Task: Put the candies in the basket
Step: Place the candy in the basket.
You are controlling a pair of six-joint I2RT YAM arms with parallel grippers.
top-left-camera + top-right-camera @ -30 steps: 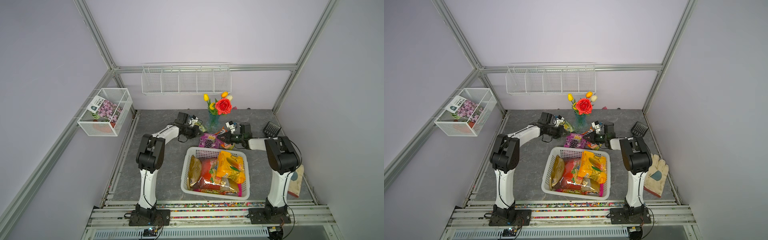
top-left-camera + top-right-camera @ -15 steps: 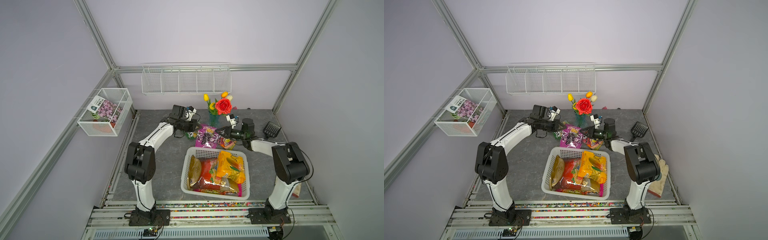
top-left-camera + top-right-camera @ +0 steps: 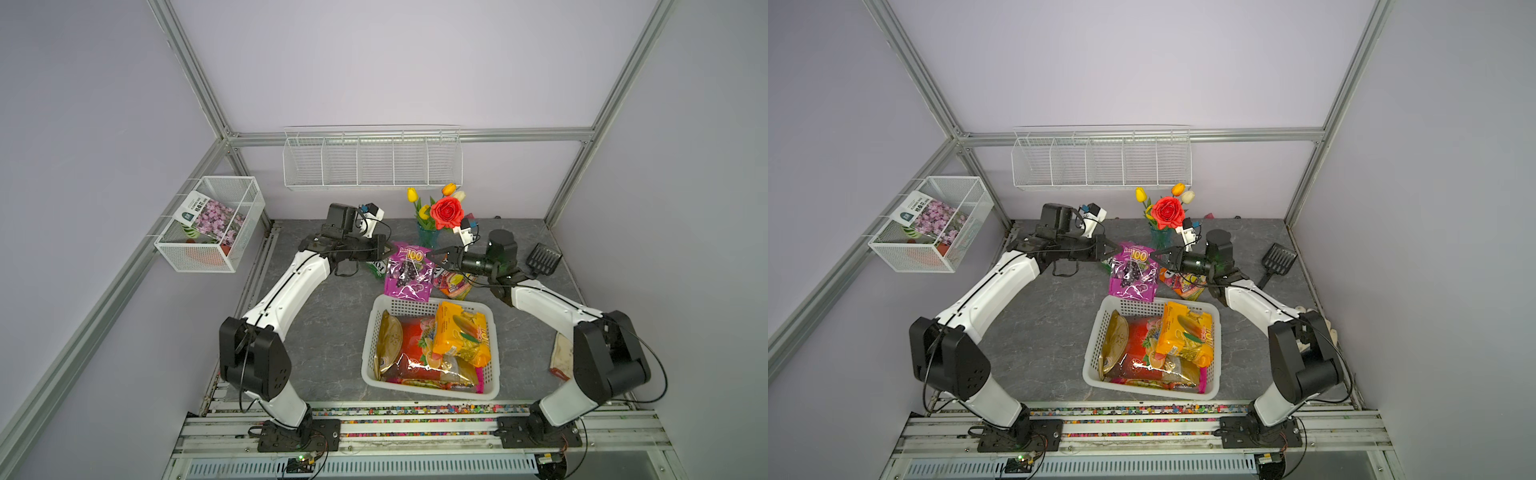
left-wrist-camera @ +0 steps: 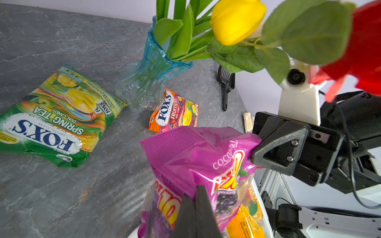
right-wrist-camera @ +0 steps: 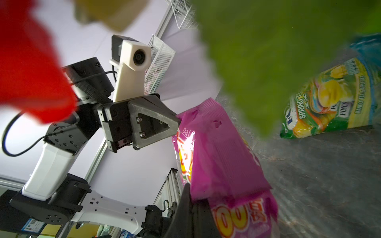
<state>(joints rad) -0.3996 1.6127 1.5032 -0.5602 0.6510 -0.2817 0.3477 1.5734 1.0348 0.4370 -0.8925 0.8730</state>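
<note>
We hold purple grape "100" bag (image 3: 407, 271) aloft between us, above far rim of white basket (image 3: 492, 370): left gripper (image 3: 390, 249) clenched on one top corner, right gripper (image 3: 432, 253) clenched on other.

Hidden and blurred
The green bag (image 3: 376, 268) sits mostly behind the left arm; blurred flowers (image 5: 288, 61) fill the right wrist view.

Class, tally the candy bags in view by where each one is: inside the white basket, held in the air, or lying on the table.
Inside the white basket: at least 4
Held in the air, purple bag: 1
On the table, green FOX'S bag, orange FOX'S bag: 2
Total: at least 7
</note>
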